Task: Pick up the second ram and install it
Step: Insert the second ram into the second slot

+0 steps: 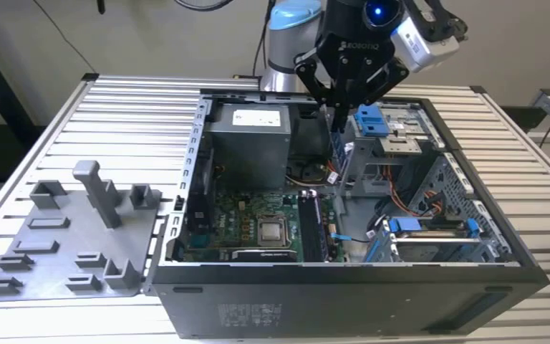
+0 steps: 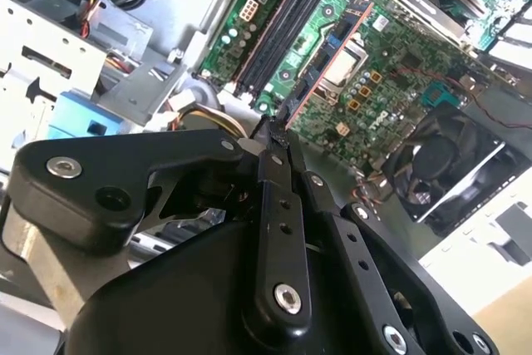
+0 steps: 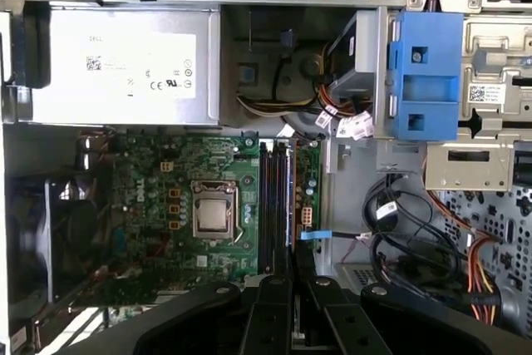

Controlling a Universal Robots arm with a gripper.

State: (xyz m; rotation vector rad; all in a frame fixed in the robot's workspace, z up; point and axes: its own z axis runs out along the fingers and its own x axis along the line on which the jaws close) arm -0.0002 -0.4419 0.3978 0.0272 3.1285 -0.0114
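Observation:
My gripper (image 1: 337, 107) hangs over the open computer case (image 1: 351, 276) and is shut on the second ram (image 1: 336, 147), a thin dark stick held on edge and pointing down into the case. In the second wrist view the fingertips (image 2: 278, 135) pinch the ram (image 2: 328, 64), whose reddish edge runs out over the green motherboard (image 2: 391, 64). In the first wrist view the ram (image 3: 290, 205) shows as a thin line beside the black memory slots (image 3: 270, 205), above the gripper (image 3: 293, 280). The stick sits above the slots, not seated.
A grey plastic tray (image 1: 74, 236) with upright blocks lies at the exterior view's left on the slatted table. Inside the case are the grey power supply (image 1: 246, 136), a blue drive bracket (image 1: 375, 122), the processor socket (image 3: 214, 215), loose cables (image 3: 399, 222) and a black fan (image 2: 453, 164).

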